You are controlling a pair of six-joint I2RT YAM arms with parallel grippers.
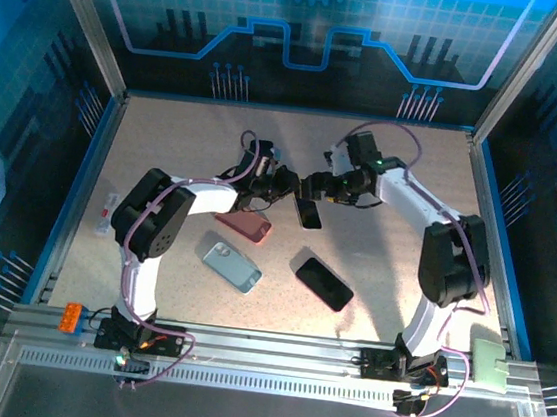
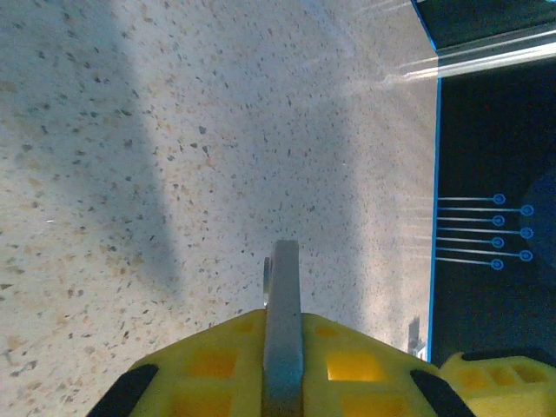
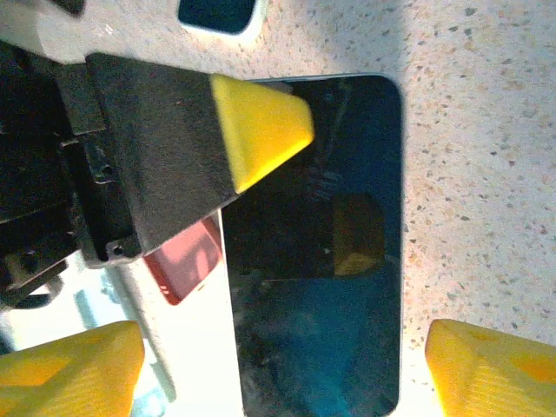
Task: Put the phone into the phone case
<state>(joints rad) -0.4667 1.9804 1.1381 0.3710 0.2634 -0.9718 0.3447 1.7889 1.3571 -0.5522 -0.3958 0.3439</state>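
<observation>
Phone [image 3: 321, 252] is held mid-table near the pink case [image 1: 244, 225], pinched edge-on by the left gripper [image 2: 282, 343], with the right gripper [image 3: 287, 356] spread either side; right should close squarely on both long edges before left lets go.

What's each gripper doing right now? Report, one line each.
Left gripper: closed on the phone, gripping it edge-on.
Right gripper: open, jaws either side of the phone with a gap on both sides.
</observation>
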